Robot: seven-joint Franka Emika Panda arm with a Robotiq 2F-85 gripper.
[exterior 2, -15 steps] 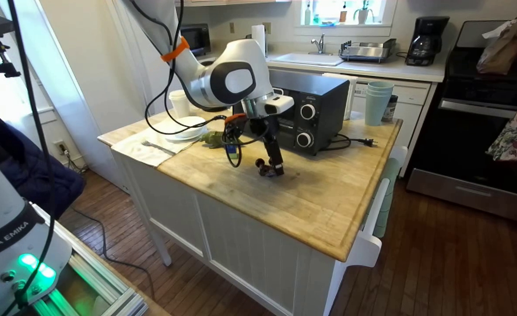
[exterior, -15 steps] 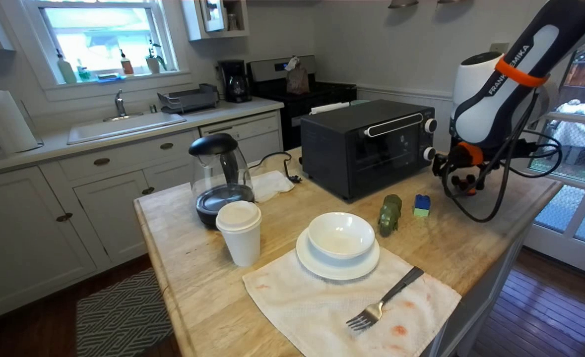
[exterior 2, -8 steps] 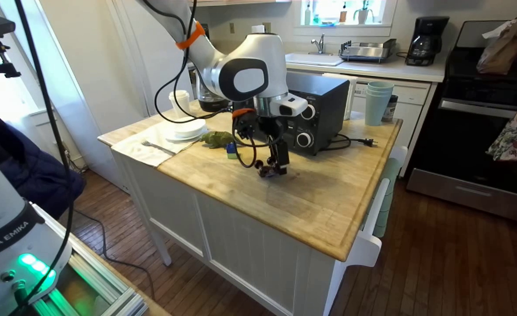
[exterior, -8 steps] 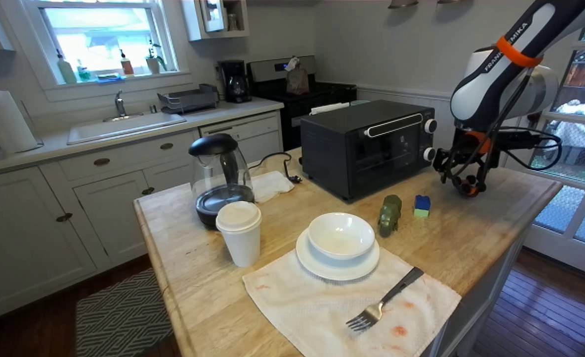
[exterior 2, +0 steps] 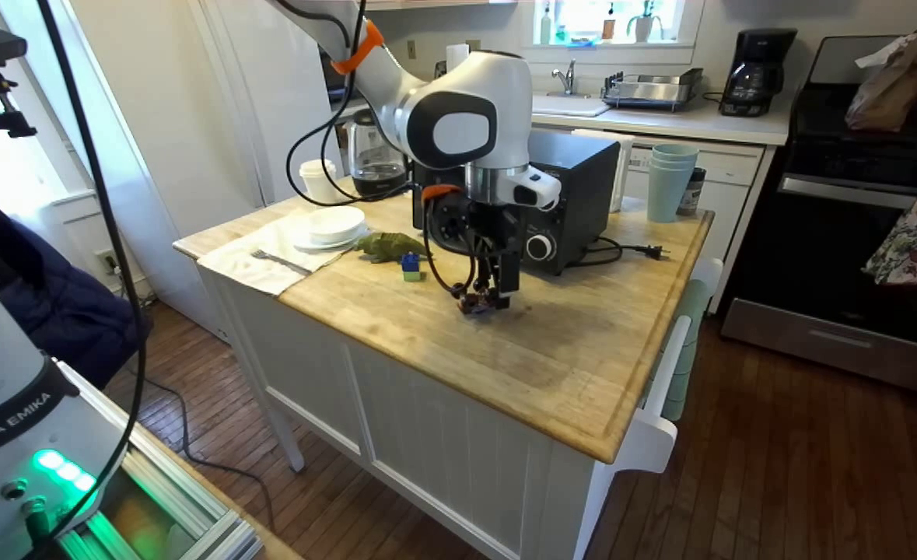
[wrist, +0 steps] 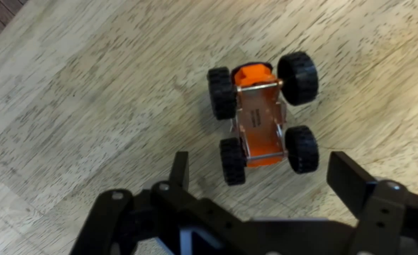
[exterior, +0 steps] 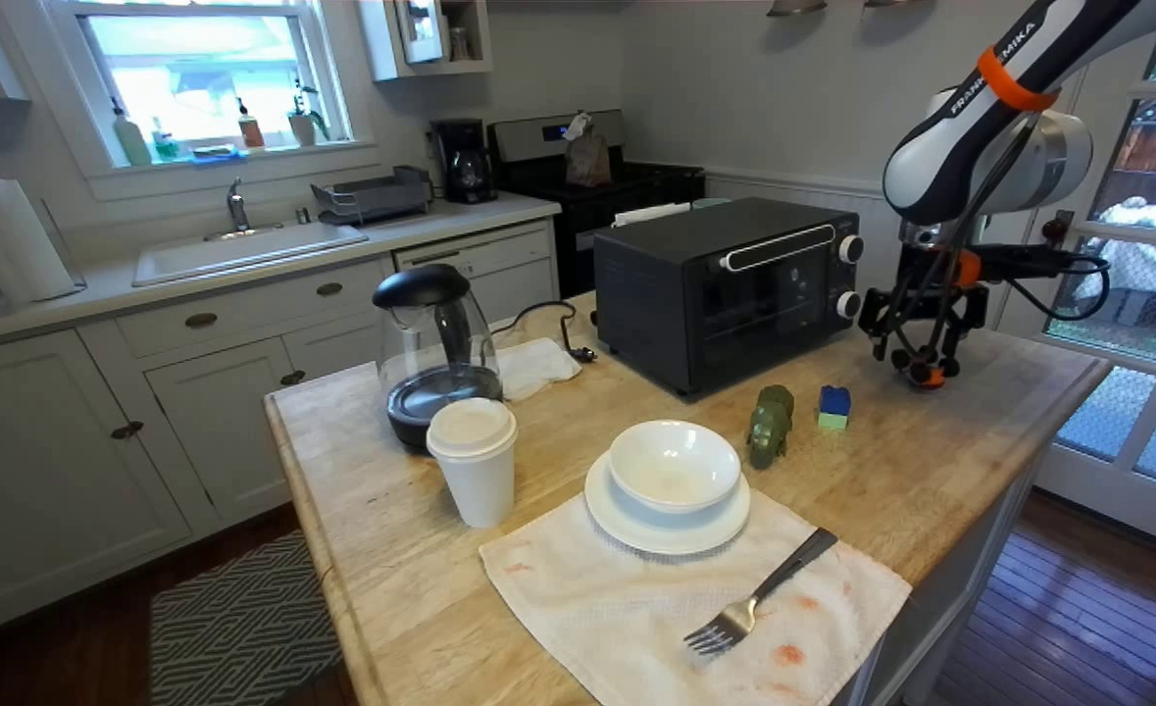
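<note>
My gripper [wrist: 258,173] is open and empty in the wrist view, its two black fingers wide apart. A toy car [wrist: 260,120] with an orange body and large black wheels lies on the wooden table with its underside up. Its near wheels are just ahead of the gap between the fingertips, and neither finger touches it. In both exterior views my gripper [exterior: 916,338] [exterior 2: 493,284] points down at the toy car [exterior: 924,375] [exterior 2: 474,302], low over the table, partly hiding it. A blue and green block [exterior: 833,407] and a green toy animal [exterior: 771,425] stand nearby.
A black toaster oven [exterior: 725,294] stands close beside the gripper. A white bowl [exterior: 674,466] on a plate, a fork [exterior: 759,593] and a cloth [exterior: 627,608] lie farther off, with a white cup [exterior: 475,461] and a kettle [exterior: 440,353]. Blue-green cups [exterior 2: 671,183] stand at the table's far corner.
The arm and hand have shifted and straightened, so the hand is more upright over the toy car. The toy car stays in place. The other table objects have not moved.
</note>
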